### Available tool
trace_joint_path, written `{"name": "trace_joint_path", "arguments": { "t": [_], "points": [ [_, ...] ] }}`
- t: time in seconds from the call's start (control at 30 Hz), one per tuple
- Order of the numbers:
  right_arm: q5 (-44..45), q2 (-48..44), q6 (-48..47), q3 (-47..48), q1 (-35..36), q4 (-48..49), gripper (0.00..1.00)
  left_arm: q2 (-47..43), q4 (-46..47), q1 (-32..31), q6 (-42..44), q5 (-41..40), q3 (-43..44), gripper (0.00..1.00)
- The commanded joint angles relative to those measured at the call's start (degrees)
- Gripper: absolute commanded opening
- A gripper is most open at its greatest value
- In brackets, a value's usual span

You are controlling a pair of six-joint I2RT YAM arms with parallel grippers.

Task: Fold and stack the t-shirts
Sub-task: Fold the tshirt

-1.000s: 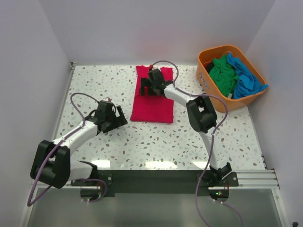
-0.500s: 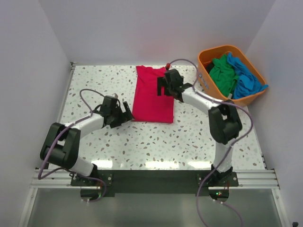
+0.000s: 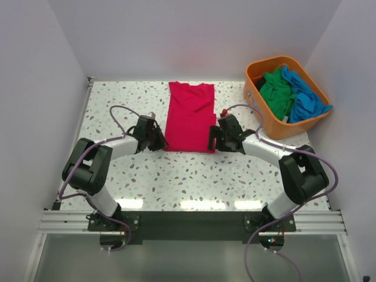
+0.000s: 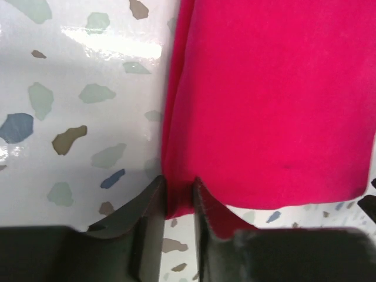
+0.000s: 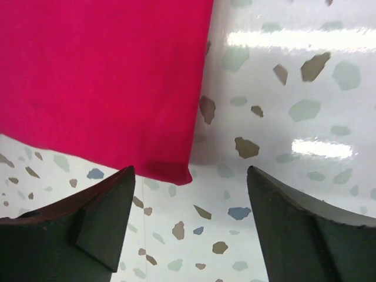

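The crimson red t-shirt (image 3: 189,117) lies flat on the table as a long folded strip, running from far to near. My left gripper (image 3: 160,141) is at its near left corner. In the left wrist view this gripper (image 4: 179,182) is closing on the edge of the red cloth (image 4: 270,100). My right gripper (image 3: 212,140) is at the near right corner. Its jaws (image 5: 191,173) stand open, and the tip of the red corner (image 5: 100,70) lies on the table between them. The green t-shirt (image 3: 276,91) and the blue t-shirt (image 3: 305,97) lie bunched in the basket.
The orange plastic basket (image 3: 265,119) stands at the back right of the speckled table (image 3: 176,176). White walls close in the left, back and right sides. Cables loop from both arms above the tabletop.
The right arm has come from the shirt's far end to its near right corner. The left arm has moved in to the near left corner and its jaws are closing on the cloth.
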Motion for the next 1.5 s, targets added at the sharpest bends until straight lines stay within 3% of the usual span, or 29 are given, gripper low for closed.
{"name": "trace_joint_path", "arguments": {
  "t": [0.0,0.2,0.4,0.6,0.67,0.8,0.97,1.07,1.2,1.27,1.47],
  "points": [
    [-4.77,0.1,4.48,-1.02,0.08,4.54,0.78,1.71,-1.64,-0.23,-0.37,-4.35,-1.08,0.26],
    [-7.76,3.7,6.77,-3.21,0.08,8.76,0.61,1.53,-2.43,-0.23,-0.89,-4.89,-3.71,0.01],
    [-12.06,5.02,8.79,-4.44,0.08,11.04,0.44,0.3,-2.17,-0.58,-1.42,-4.45,-5.47,0.0],
    [-13.82,0.64,9.93,-9.1,0.08,8.78,0.0,-4.51,-4.53,-2.6,-2.04,-4.89,-8.28,0.0],
    [-14.26,-2.17,9.67,-11.56,0.17,5.71,0.0,-6.98,-6.81,-5.4,-2.21,-6.46,-9.86,0.0],
    [-14.62,-13.06,9.05,-18.05,0.26,-2.27,0.0,-20.12,-15.95,-11.54,-6.6,-10.77,-13.72,0.0],
    [-15.41,-30.97,8.88,-21.32,0.17,-15.89,0.0,-34.05,-22.11,-14.99,-10.74,-8.15,-17.96,0.0],
    [-15.93,-35.48,8.7,-19.31,0.17,-18.21,0.0,-39.07,-23.35,-15.26,-10.31,-4.56,-16.64,0.0],
    [-14.63,-32.27,6.6,-11.16,-0.01,-19.53,0.0,-39.43,-31.41,-15.26,-9.16,-10.22,-9.27,0.0],
    [-12.08,-29.71,5.02,-7.54,-0.62,-18.92,0.0,-38.38,-31.0,-15.17,-7.93,-12.61,-5.05,0.0],
    [-11.8,-18.64,3.78,4.77,-3.34,-11.63,0.0,-25.56,-30.74,-11.49,-5.56,-19.31,7.7,0.0]
  ]
}}
